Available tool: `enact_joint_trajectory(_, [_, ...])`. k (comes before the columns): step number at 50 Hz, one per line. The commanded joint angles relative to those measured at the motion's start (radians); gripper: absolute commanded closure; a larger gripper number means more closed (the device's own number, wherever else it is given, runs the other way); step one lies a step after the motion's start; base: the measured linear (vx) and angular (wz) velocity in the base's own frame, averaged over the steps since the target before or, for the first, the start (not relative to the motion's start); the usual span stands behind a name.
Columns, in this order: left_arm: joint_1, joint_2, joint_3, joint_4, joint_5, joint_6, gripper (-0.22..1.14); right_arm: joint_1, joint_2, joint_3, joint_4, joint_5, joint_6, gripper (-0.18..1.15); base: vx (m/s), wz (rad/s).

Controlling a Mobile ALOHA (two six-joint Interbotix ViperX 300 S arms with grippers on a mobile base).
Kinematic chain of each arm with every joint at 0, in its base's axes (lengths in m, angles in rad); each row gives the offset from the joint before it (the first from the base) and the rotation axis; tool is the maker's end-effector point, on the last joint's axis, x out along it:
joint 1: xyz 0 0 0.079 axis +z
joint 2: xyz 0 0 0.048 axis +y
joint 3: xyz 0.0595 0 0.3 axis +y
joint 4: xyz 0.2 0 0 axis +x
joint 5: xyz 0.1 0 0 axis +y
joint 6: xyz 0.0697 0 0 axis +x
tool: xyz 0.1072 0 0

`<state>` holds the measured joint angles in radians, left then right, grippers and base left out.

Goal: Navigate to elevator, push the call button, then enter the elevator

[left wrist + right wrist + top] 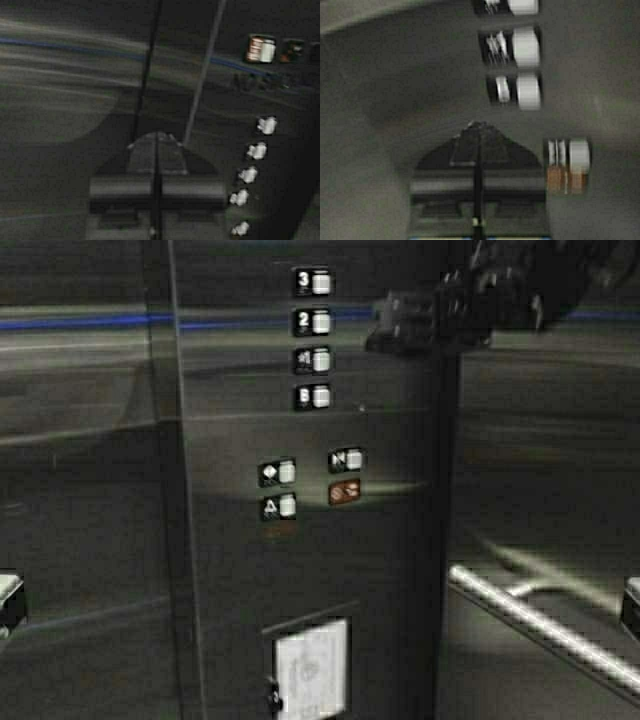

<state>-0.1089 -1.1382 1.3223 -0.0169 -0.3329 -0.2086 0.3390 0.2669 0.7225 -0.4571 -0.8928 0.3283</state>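
I am inside the elevator, facing its brushed steel wall [90,440], with a horizontal handrail [540,625] at the lower right. The call button is out of view. My right gripper [385,325] is raised at the upper right, just right of the cabin panel's floor button marked 1 [312,321]. In the right wrist view it [479,125] is shut on nothing and points at the panel, close to the lit buttons [525,47]. My left gripper [156,136] is shut and empty, facing the steel wall beside a vertical seam [145,85].
The steel panel [400,540] carries floor buttons 3, 2, 1 and B, with several more buttons [278,473] below. A framed paper notice [310,668] sits low on the panel. Walls close in on all sides.
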Motion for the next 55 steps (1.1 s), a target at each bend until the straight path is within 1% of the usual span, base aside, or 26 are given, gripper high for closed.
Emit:
enact_joint_trajectory(1, [0.002,0.005,-0.011,0.002,-0.003,0.003,0.89,-0.009,0.063,-0.037,0.064,-0.153,-0.081,0.90,0.12,0.06])
enact_joint_trajectory(6, [0.002,0.005,-0.011,0.002,-0.003,0.005,0.89,-0.009,0.115,-0.051,0.098,-0.216,-0.115,0.90,0.11,0.05])
enact_joint_trajectory(11, [0.002,0.005,-0.011,0.002,-0.003,0.006,0.89,-0.009,0.149,-0.063,0.101,-0.235,-0.117,0.90,0.09,0.04])
enact_joint_trajectory(20, [0.002,0.005,-0.011,0.002,-0.005,0.008,0.89,-0.009,0.196,-0.104,0.100,-0.235,-0.120,0.90,0.07,0.02])
enact_joint_trajectory(41, [0.002,0.005,-0.009,0.002,-0.003,0.015,0.89,-0.008,0.295,-0.244,0.100,-0.235,-0.109,0.90,0.03,0.01])
enact_joint_trajectory(55, [0.002,0.005,-0.006,0.002,-0.003,0.018,0.89,0.014,0.364,-0.357,0.098,-0.230,-0.060,0.90,0.00,0.00])
